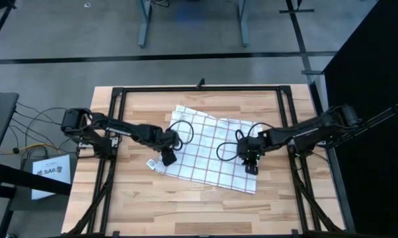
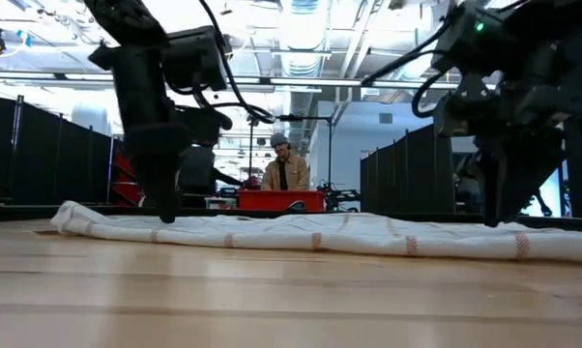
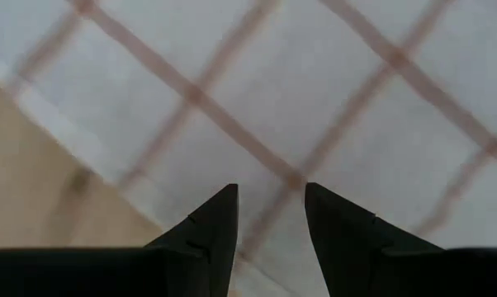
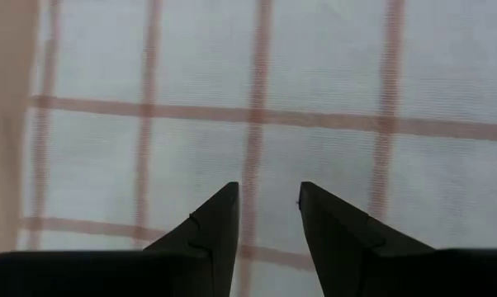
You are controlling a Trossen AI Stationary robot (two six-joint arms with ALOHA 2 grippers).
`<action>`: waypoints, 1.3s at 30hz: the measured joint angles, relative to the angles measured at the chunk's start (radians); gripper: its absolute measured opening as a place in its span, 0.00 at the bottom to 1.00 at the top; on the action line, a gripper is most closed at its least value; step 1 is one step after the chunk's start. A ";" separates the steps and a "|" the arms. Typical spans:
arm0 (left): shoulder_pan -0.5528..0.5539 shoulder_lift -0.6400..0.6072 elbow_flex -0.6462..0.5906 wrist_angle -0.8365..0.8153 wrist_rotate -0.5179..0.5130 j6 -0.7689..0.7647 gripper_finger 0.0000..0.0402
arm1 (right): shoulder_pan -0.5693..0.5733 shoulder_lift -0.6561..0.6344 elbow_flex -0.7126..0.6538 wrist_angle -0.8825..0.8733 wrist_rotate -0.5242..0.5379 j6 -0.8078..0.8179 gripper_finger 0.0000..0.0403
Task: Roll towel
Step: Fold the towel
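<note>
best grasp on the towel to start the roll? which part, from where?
Judgement: take the towel by its near long edge, straight down from above. It lies flat and thin on the table, so only an edge lifts. Left hand sits by the left corner, right hand toward the right end, both open with a narrow gap.

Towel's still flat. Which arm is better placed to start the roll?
Probably left. The left gripper sits at the towel's corner, with its hem and bare table just beside the fingers. The right gripper is over the cloth near the other edge, fingers apart too.
</note>
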State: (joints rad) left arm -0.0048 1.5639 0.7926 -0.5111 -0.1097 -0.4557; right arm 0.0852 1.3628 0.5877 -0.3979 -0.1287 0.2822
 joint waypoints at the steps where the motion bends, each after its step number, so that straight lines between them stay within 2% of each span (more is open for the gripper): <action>1: -0.020 0.000 -0.006 0.002 0.000 -0.025 0.32 | -0.019 0.000 -0.008 -0.001 -0.001 -0.009 0.30; 12: -0.249 0.006 -0.052 0.160 -0.046 -0.369 0.32 | -0.240 -0.003 -0.046 0.006 -0.004 -0.230 0.30; 16: -0.290 0.005 -0.052 0.159 -0.056 -0.427 0.32 | -0.303 -0.003 -0.045 0.007 -0.029 -0.261 0.30; 19: -0.281 -0.036 -0.021 0.089 -0.057 -0.420 0.32 | -0.283 -0.011 -0.021 -0.043 -0.085 -0.259 0.30; 22: -0.243 -0.093 0.057 0.046 -0.082 -0.329 0.32 | -0.221 -0.035 0.012 -0.076 -0.088 -0.260 0.30; 26: -0.157 -0.135 0.159 -0.047 -0.136 -0.103 0.32 | -0.151 -0.052 0.042 -0.031 -0.088 -0.263 0.30; 30: -0.019 -0.143 0.227 -0.198 -0.270 0.160 0.32 | -0.139 -0.049 0.046 0.029 -0.081 -0.273 0.30; 32: 0.075 -0.142 0.220 -0.231 -0.288 0.313 0.32 | -0.150 -0.048 0.046 0.047 -0.079 -0.272 0.30; 34: 0.180 -0.142 0.211 -0.208 -0.247 0.463 0.32 | -0.174 -0.048 0.046 0.090 -0.079 -0.268 0.30; 36: 0.289 -0.139 0.199 -0.186 -0.146 0.584 0.32 | -0.217 -0.048 0.046 0.131 -0.076 -0.255 0.30; 39: 0.442 -0.135 0.184 -0.157 -0.036 0.686 0.32 | -0.305 -0.048 0.046 0.188 -0.067 -0.197 0.30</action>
State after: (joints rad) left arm 0.4374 1.4284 0.9764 -0.6684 -0.1454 0.2305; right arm -0.2194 1.3148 0.6342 -0.2096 -0.1955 0.0856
